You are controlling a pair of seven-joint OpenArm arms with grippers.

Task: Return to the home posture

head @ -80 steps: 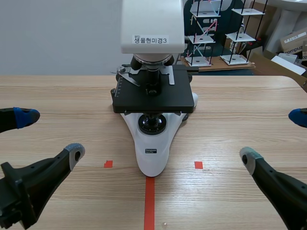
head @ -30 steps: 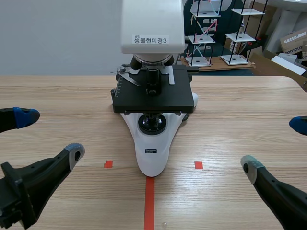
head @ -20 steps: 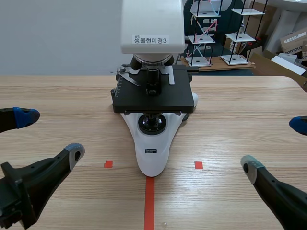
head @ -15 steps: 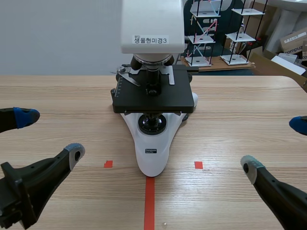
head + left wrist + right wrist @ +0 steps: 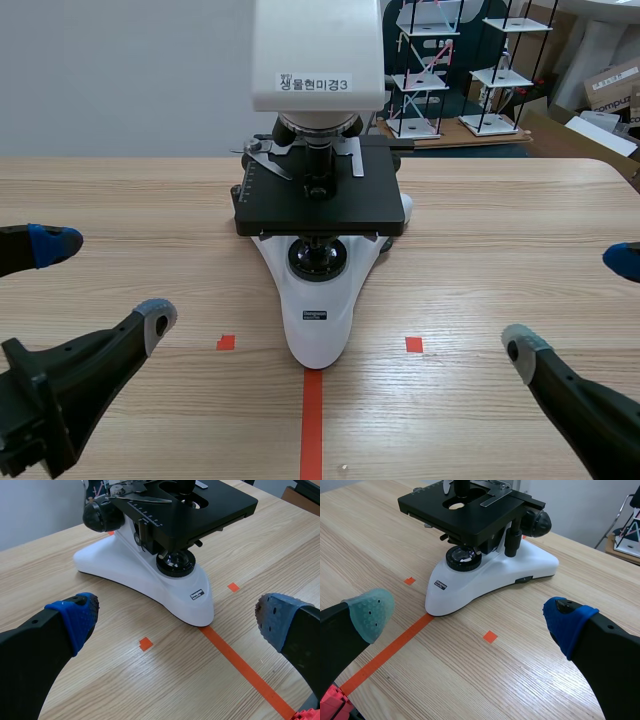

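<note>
Scene view first, what do you count?

– One microscope (image 5: 320, 250), standing in the middle of the table (image 5: 500, 220) at the head of one red tape line (image 5: 311, 420), with two small tape squares (image 5: 226, 342) either side of its foot. Two grippers, two fingers each.

– Where are the grippers?

– The left gripper (image 5: 105, 282) is low at the left and the right gripper (image 5: 570, 300) low at the right. Both are well apart from the microscope. Both are spread wide and hold nothing, and the wrist views show only bare table and the white base between the padded tips.

– If it had to be moved, how would it handle?

– I'd judge it heavy, stiff and top-heavy, with smooth, probably slippery plastic on the base. The lenses, the black stage (image 5: 320, 205) and its thin metal clips look fragile. A hold belongs on the white body and under the base, never on the stage or knobs.

– Does this task need that?

– No. Going home asks only that the arms draw back without brushing it, and they seem close to that posture already.
</note>
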